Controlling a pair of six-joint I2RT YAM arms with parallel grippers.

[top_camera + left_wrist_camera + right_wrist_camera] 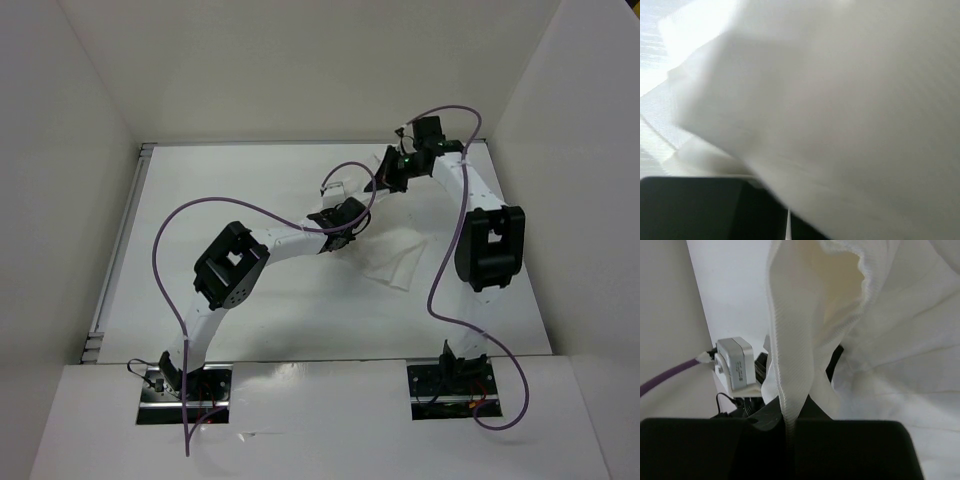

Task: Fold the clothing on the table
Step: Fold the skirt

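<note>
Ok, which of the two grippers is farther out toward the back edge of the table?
The right gripper: in the top view it sits nearer the far edge of the table; the left gripper is nearer the middle. Both pinch the clothing.

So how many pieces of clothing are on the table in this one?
1: the clothing, toward the far middle of the table, pinched by the left gripper and the right gripper. White on white, so another underneath could go unseen.

Right pincer (pixel 790 425) nipping ribbed clothing (pixel 790 330) edge, fabric bunched behind
</note>
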